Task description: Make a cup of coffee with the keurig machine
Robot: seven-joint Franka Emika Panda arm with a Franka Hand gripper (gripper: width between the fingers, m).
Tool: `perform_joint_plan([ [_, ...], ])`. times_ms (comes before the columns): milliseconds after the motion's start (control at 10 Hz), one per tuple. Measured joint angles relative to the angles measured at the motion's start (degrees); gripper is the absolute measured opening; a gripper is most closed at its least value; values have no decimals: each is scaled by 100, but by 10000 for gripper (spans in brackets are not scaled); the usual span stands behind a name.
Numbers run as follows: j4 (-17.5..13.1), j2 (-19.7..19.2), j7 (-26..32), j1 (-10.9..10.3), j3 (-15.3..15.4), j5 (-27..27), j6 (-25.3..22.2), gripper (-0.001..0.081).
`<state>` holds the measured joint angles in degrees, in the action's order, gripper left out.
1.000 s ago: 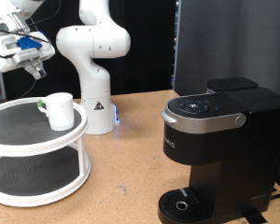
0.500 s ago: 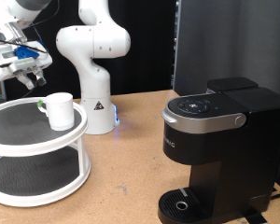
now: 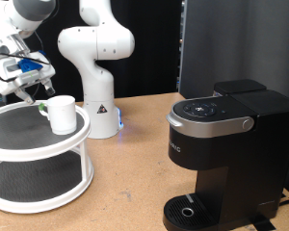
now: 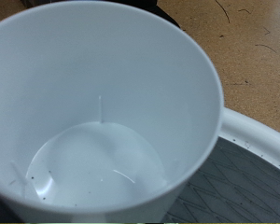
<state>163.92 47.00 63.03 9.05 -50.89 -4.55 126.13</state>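
The white cup (image 3: 61, 113) stands upright on the top tier of a white two-tier round stand (image 3: 29, 144) at the exterior view's left. It fills the wrist view (image 4: 103, 112), seen from above, and is empty inside. My gripper (image 3: 31, 89) hangs just above and to the exterior view's left of the cup. It looks open and holds nothing. Its fingers do not show in the wrist view. The black keurig machine (image 3: 226, 154) stands at the exterior view's right with its lid down and nothing on its drip base (image 3: 188, 212).
The white robot arm base (image 3: 96, 67) stands behind the stand. A small green patch is on the cup's handle. A dark panel (image 3: 241, 43) rises behind the machine. The wooden table (image 3: 125, 183) lies between stand and machine.
My gripper has come down and towards the cup from higher at the exterior view's top left. The cup and the machine have not moved.
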Motion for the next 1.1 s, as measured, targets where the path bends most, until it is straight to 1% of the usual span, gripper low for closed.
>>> perform_joint_plan([
  [100,15,-31,100,-29,-54,0,0,752],
  [200,34,-33,222,-40,-129,-1,-11,795],
  [500,86,-23,574,-32,-342,-2,-217,808],
  [1100,228,-9,630,8,-383,5,-177,808],
])
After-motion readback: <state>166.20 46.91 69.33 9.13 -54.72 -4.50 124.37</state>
